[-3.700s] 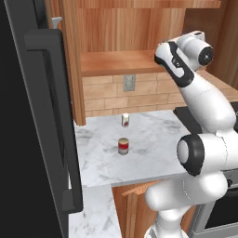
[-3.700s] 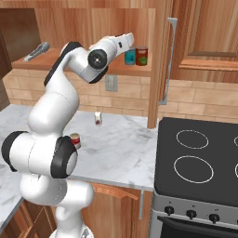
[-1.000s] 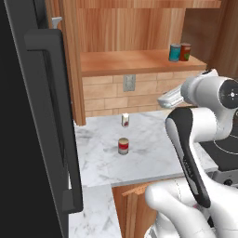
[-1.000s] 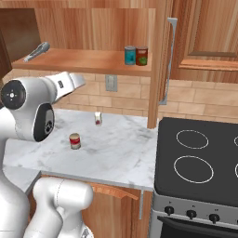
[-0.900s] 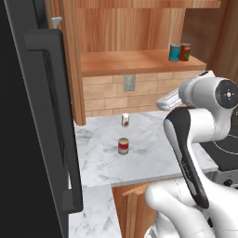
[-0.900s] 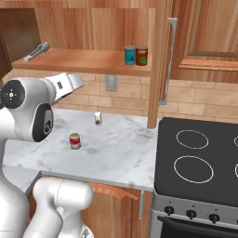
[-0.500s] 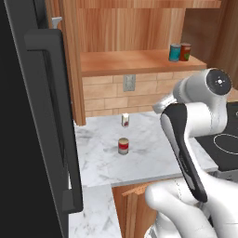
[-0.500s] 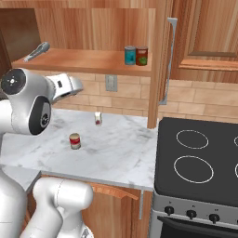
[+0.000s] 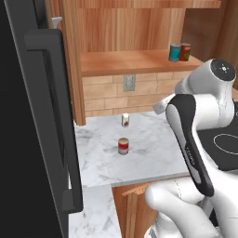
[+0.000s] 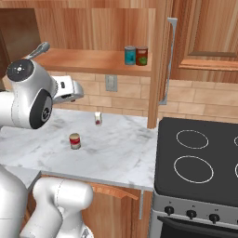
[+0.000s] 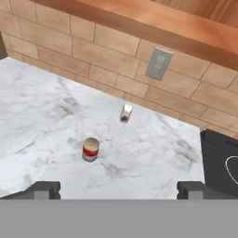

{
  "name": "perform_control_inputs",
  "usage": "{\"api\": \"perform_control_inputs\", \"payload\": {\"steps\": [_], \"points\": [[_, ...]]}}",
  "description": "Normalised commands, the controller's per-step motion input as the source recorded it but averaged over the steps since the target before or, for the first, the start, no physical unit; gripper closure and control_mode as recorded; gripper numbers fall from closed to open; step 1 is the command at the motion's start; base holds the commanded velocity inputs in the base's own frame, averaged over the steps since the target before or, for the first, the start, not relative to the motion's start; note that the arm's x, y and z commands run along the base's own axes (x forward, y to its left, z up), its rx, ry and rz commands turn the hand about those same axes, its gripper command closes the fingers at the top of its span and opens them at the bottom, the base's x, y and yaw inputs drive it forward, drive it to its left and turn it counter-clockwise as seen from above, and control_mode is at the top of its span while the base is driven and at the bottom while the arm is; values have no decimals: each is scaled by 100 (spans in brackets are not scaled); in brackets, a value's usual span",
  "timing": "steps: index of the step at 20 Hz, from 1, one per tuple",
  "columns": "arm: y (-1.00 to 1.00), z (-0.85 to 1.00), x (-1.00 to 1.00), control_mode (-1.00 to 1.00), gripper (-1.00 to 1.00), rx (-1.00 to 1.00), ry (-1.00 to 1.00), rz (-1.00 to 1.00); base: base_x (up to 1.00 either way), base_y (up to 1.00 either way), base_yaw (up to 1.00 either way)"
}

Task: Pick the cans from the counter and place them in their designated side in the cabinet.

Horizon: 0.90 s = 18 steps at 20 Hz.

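A red can with a tan upper band [image 9: 123, 146] [image 10: 75, 141] [image 11: 90, 149] stands upright on the white marble counter [image 9: 153, 160] [image 10: 116, 153] [image 11: 37, 111]. A teal-blue can [image 9: 175, 52] [image 10: 130, 55] stands at the right end of the wooden cabinet shelf [image 9: 125, 62] [image 10: 83, 60], beside a dark red can [image 9: 185, 51] [image 10: 142, 56]. My gripper [image 11: 118, 189] [image 10: 78, 95] hangs open and empty above the counter, back from the counter can and at about the shelf's height.
A small white container with a red mark [image 9: 124, 120] [image 10: 98, 118] [image 11: 125, 113] stands near the brick wall. The black stovetop [image 10: 200, 158] [image 11: 221, 162] borders the counter on the right, the tall black fridge [image 9: 23, 139] on the left. An open cabinet door [image 10: 160, 56] hangs beside the shelf.
The arm's upper joints have turned and the hand has risen slightly over the counter. The cans and the white container have not moved. The gripper stays open.
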Motion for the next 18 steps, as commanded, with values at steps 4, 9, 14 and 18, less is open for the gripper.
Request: {"api": "perform_control_inputs", "payload": {"steps": [4, 9, 14, 18], "points": [[16, -26, -5, -100, -100, 1, 0, -3, 0, 0, 0], [8, -19, -1, -100, -100, 0, 3, -6, 0, 0, 0], [15, -19, 0, -100, -100, 1, 9, -5, 0, 0, 0], [23, -14, 0, -100, -100, 3, 9, 0, 0, 0, 0]]}}
